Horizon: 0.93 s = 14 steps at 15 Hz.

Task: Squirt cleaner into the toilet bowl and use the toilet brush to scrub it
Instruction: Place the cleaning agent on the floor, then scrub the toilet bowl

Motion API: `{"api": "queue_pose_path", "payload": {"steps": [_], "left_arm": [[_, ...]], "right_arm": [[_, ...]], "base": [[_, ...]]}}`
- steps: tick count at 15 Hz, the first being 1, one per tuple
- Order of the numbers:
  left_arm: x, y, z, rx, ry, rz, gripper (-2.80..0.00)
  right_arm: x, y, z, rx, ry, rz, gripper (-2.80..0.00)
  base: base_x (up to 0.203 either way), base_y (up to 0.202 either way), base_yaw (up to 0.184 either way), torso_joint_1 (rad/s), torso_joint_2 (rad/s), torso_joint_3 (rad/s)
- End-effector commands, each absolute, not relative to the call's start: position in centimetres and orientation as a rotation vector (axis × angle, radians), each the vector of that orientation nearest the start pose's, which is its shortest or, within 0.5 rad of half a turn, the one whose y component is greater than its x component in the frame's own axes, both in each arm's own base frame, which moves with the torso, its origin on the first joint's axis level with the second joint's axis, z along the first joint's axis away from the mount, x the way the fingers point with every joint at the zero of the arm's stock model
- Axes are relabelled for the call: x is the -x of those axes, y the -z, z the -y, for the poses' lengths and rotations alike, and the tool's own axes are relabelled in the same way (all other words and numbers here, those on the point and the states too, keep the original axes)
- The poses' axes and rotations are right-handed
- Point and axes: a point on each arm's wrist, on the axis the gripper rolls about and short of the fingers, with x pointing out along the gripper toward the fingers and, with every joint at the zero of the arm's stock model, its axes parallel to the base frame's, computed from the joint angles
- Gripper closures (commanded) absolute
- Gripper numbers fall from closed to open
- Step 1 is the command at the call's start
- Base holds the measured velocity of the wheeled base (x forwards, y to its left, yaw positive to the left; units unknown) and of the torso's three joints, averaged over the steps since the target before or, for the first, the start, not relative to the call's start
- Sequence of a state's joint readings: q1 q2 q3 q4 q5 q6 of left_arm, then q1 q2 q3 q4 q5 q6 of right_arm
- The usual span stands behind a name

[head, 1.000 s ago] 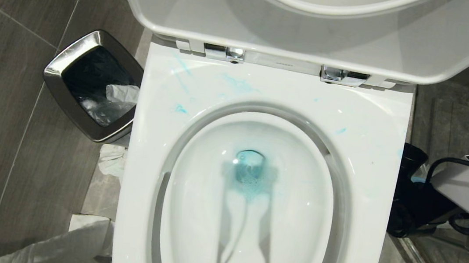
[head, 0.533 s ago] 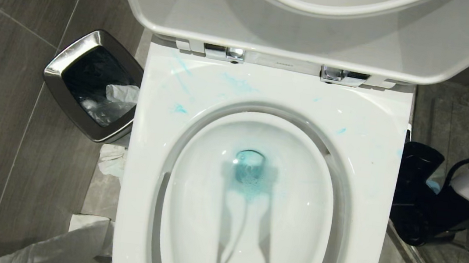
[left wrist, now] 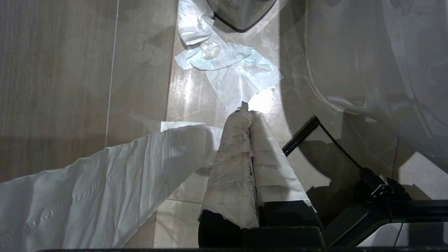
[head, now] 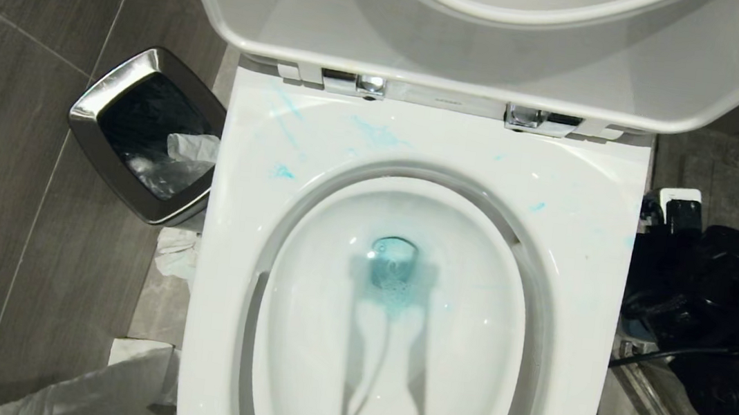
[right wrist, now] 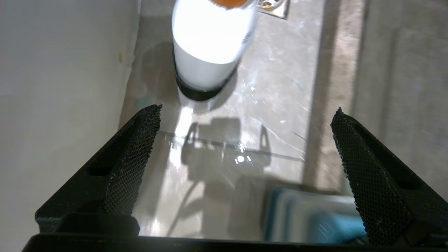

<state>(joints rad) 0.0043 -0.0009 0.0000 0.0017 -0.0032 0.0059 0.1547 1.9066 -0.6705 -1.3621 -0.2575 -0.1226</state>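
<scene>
Wide-apart right gripper (right wrist: 245,140) near, prob., white bottle (right wrist: 210,45)

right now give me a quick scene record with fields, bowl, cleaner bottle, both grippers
toilet bowl: lid up, blue smears on rim, blue liquid pooled at drain
cleaner bottle: white, orange cap, standing on floor beside the toilet
right gripper: open, empty, low beside the toilet, short of the bottle
left gripper: shut, fingers wrapped in paper, above floor
bin: left of toilet

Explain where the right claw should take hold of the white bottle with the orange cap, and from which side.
Grip the white bottle across its smooth round body, below the orange cap. It stands upright on the floor beside the toilet bowl, so a level approach from the open right claw suits it best, its fingers closing on opposite sides.
</scene>
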Motion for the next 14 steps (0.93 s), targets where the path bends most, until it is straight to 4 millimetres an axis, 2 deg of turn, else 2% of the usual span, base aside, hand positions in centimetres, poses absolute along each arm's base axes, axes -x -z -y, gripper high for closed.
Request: {"api": "queue_pose_path", "payload": {"steps": [1, 7, 8, 11, 14], "left_arm": [[2.3, -7.5, 0.0, -0.006, -0.002, -0.003, 0.0], [2.3, -7.5, 0.0, -0.006, -0.002, -0.003, 0.0], [2.3, -7.5, 0.0, -0.006, -0.002, -0.003, 0.0], [2.3, -7.5, 0.0, -0.006, -0.002, -0.003, 0.0], [2.3, -7.5, 0.0, -0.006, -0.002, -0.003, 0.0]], "right_arm": [[-29.2, -18.6, -4.0, 0.084, 0.112, 0.186, -2.8], [-19.6, -21.8, -2.5, 0.094, 0.112, 0.118, -2.8], [-18.1, -22.1, -2.2, 0.099, 0.112, 0.082, 0.0], [-14.2, -22.9, -1.5, 0.119, 0.127, -0.059, 0.0], [-11.7, -24.3, -1.0, 0.106, 0.144, -0.191, 0.0]], "base": [[0.0, 0.0, 0.0, 0.0, 0.0, 0.0], [0.0, 0.0, 0.0, 0.0, 0.0, 0.0], [0.0, 0.0, 0.0, 0.0, 0.0, 0.0], [0.0, 0.0, 0.0, 0.0, 0.0, 0.0], [0.0, 0.0, 0.0, 0.0, 0.0, 0.0]]}}
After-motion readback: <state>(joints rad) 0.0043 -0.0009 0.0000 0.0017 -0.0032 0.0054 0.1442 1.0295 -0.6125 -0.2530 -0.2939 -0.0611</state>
